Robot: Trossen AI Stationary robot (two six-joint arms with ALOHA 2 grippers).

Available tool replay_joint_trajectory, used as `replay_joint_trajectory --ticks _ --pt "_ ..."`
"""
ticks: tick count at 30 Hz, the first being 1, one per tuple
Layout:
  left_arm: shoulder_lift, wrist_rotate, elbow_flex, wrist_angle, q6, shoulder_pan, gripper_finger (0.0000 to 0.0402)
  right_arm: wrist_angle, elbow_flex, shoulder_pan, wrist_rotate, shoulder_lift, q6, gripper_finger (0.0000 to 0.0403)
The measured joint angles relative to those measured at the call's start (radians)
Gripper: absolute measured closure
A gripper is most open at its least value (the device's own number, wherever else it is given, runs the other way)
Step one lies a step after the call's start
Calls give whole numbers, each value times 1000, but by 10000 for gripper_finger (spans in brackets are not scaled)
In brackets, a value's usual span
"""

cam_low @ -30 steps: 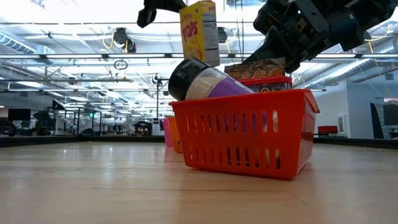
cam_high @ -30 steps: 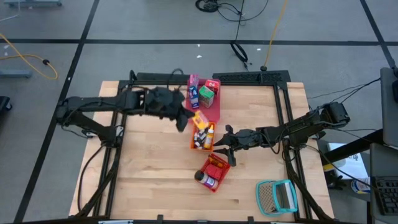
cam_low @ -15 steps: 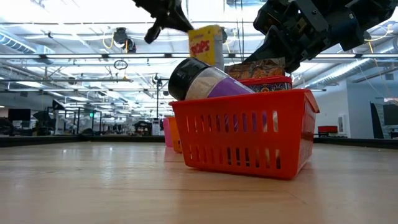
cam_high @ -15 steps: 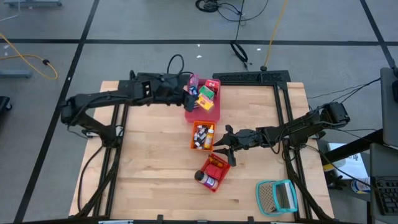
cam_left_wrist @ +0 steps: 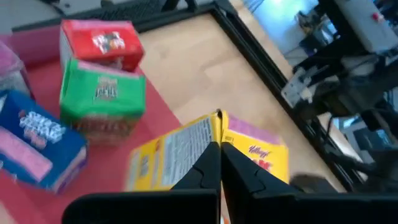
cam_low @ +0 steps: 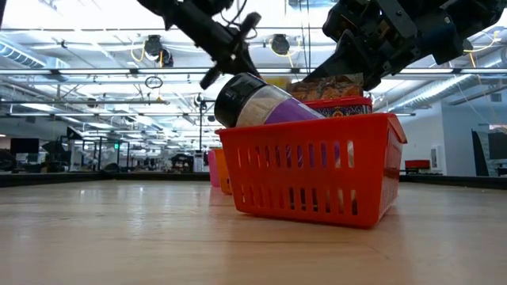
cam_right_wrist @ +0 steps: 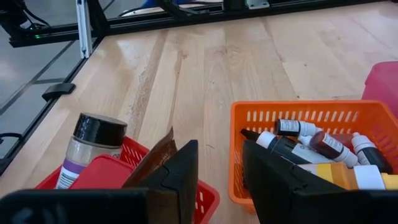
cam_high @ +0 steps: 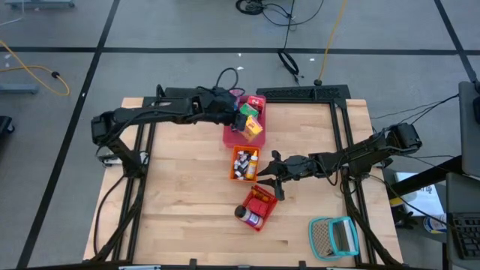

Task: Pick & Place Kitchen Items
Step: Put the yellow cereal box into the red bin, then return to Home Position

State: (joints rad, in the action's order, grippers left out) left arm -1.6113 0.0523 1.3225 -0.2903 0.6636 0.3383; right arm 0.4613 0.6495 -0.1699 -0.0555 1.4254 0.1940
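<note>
My left gripper (cam_high: 241,120) is over the pink tray (cam_high: 234,137) at the table's far middle, shut on a yellow carton (cam_left_wrist: 180,155). Red (cam_left_wrist: 99,40), green (cam_left_wrist: 102,102) and blue (cam_left_wrist: 40,146) cartons stand in that tray. My right gripper (cam_right_wrist: 221,165) is open above the red basket (cam_high: 260,202), which holds a dark-lidded jar (cam_right_wrist: 93,140), a red container (cam_right_wrist: 102,177) and a brown packet (cam_right_wrist: 155,158). The packet's corner stands beside one finger; whether they touch, I cannot tell. Small bottles (cam_right_wrist: 317,146) lie in the orange basket (cam_high: 244,163). My left gripper pinches the yellow carton by its upper edge (cam_left_wrist: 216,119) between the two shut fingers, coming from above and slanting toward the table's right. The carton is tilted over the pink tray; whether its lower end rests on the tray, I cannot tell.
A teal-framed mesh item (cam_high: 334,236) lies at the near right corner. A dark frame (cam_high: 300,94) runs along the table's far and side edges. Bare wood (cam_high: 180,202) stretches over the table's near left.
My left gripper has carried the yellow carton from beside the orange basket toward the far edge and down over the pink tray. The carton has tipped from upright to tilted. My right arm has kept still.
</note>
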Motion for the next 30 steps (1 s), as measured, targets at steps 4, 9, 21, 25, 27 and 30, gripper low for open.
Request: replay_joint_trajectory --ticks 4,9,21,25,27,30 --pt "-50 0 1 21 0 20 401 -2 0 0 0 0 0 287" --pt "-101 -1 1 27 -3 46 401 -2 0 0 0 0 0 287" --pt "-94 137 1 60 -85 54 400 -2 0 0 0 0 0 287" --pt "-47 233 1 55 -172 20 393 -3 0 0 0 0 -5 287" --pt "-27 244 1 45 -238 -12 392 -2 0 0 -2 0 -5 287" --pt "-10 260 1 8 -368 -67 396 -2 0 0 -77 0 -3 287"
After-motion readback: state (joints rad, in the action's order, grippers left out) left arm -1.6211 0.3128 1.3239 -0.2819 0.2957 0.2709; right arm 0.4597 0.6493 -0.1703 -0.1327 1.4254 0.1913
